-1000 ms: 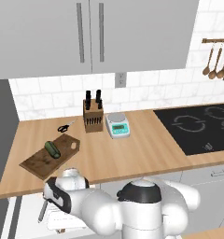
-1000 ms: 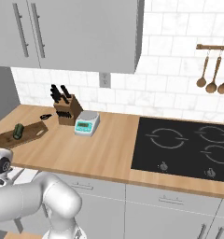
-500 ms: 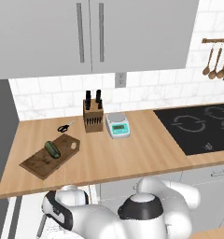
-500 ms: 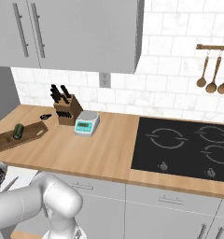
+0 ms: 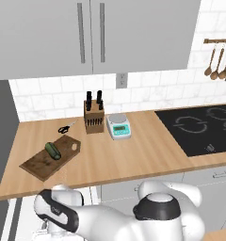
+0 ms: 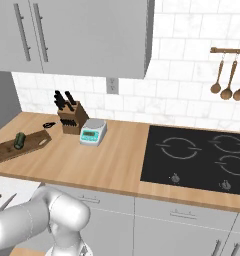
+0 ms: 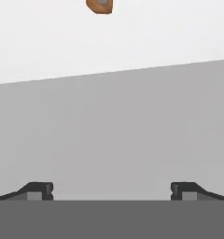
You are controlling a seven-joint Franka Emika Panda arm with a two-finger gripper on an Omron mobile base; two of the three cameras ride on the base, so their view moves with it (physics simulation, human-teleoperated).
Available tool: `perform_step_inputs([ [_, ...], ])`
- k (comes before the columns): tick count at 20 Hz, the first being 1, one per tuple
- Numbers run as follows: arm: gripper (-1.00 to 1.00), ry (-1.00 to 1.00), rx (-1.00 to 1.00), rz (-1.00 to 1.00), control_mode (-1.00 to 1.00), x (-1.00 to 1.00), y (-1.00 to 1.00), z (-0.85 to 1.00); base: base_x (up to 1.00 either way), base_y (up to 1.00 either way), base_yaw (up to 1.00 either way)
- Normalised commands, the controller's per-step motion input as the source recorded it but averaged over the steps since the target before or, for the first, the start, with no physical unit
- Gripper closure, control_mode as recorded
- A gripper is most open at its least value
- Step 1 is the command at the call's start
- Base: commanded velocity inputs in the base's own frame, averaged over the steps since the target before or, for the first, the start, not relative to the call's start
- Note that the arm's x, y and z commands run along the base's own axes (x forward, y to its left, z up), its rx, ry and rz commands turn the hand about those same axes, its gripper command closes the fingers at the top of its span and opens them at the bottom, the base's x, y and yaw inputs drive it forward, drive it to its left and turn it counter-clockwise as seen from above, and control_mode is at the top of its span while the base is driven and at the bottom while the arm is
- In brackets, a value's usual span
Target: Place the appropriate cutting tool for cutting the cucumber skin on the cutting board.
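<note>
Below the surface's [image 5: 133, 155] left front edge, the jaws are spread wide with nothing between them. They face a blank white-and-grey panel [image 7: 112, 116], with a small brown round bit [image 7: 100, 5] far ahead. I cannot tell which way the peeler lies from them, or how its long axis runs. Up on the surface, the board [image 5: 37, 165] carries the cucumber [image 5: 52, 150], and the scissors [image 5: 64, 128] lie behind it, apart.

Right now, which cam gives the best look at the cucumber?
The left base view: the cucumber lies in plain sight on the cutting board, seen from above. In the right base view it is smaller, near the left edge.
</note>
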Motion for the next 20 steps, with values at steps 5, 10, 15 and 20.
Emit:
perform_step_inputs([
  [5,-1.00,-0.06,-0.13,-0.11,-1.00,0.23,0.97,0.30,0.00,0.00,0.00],
  [10,-1.00,-0.12,-0.05,-0.10,-1.00,0.50,0.60,0.12,0.00,0.00,0.00],
  [15,-1.00,-0.05,-0.01,-0.05,-1.00,0.72,0.31,0.13,0.00,0.00,0.00],
  [20,-1.00,-0.20,0.00,0.01,-1.00,0.39,0.02,0.01,0.00,0.00,0.00],
])
